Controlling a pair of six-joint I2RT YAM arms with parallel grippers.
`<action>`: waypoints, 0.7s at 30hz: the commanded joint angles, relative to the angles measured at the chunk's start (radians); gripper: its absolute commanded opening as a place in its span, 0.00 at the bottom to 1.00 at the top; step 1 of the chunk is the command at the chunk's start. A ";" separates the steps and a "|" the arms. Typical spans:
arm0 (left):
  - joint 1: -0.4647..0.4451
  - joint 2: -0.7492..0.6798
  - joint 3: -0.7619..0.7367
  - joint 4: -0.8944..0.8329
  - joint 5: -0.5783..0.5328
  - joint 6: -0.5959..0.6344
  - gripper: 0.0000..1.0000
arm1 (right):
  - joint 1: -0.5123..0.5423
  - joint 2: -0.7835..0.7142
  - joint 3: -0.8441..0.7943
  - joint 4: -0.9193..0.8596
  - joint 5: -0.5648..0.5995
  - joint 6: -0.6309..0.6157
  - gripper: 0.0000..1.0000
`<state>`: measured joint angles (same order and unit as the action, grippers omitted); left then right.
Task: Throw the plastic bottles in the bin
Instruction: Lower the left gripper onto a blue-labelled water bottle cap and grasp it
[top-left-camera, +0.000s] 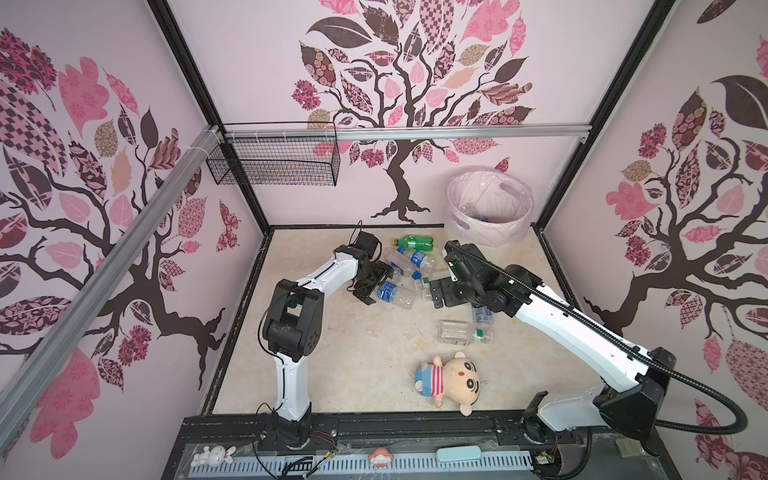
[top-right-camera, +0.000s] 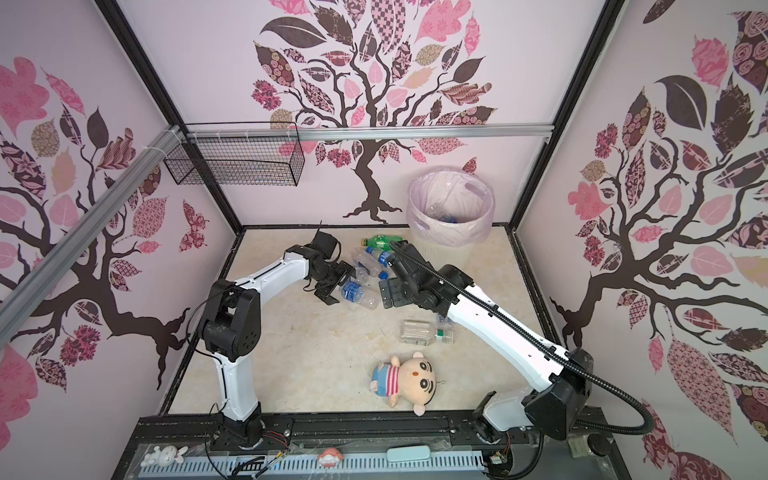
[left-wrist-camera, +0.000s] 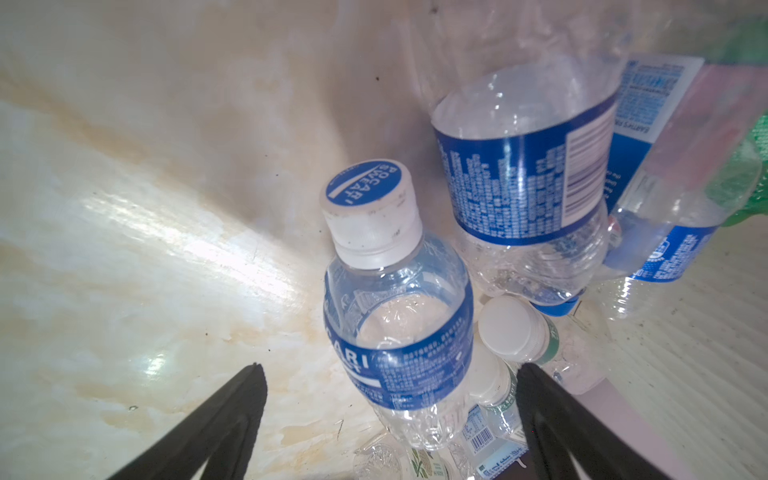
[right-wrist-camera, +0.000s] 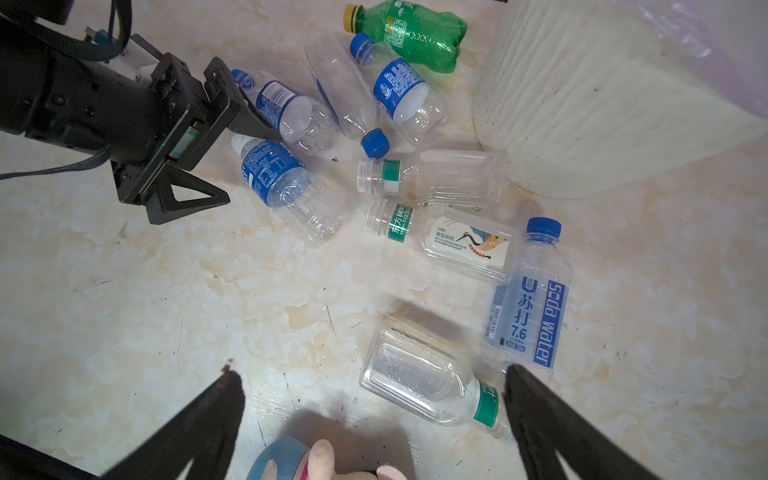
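Bottle (left-wrist-camera: 399, 332), blue-label, between spread left end effector (left-wrist-camera: 390, 370); right end effector (right-wrist-camera: 372, 372) spread, empty.

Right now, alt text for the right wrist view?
Scattered plastic bottles lie on a marbled floor beside the ribbed white bin. The left end effector, open, reaches a blue-labelled bottle; the right end effector, also open, is in the foreground near a doll.

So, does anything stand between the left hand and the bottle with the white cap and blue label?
Nothing visible does. The bottle lies between the open fingers of the left hand; a second white-capped bottle crowds it on one side.
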<state>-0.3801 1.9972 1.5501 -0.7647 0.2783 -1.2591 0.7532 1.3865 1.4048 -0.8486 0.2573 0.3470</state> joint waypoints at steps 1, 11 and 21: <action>0.000 0.038 -0.005 0.060 0.001 0.008 0.97 | 0.000 -0.035 -0.025 0.006 0.003 0.007 1.00; -0.035 0.087 0.018 0.087 -0.015 -0.013 0.88 | 0.001 -0.008 -0.001 0.021 -0.013 -0.051 1.00; -0.052 0.090 -0.012 0.071 -0.011 0.042 0.73 | 0.001 0.010 0.028 0.021 -0.010 -0.088 1.00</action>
<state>-0.4328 2.0785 1.5497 -0.6895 0.2848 -1.2514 0.7532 1.3865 1.4017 -0.8215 0.2382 0.2829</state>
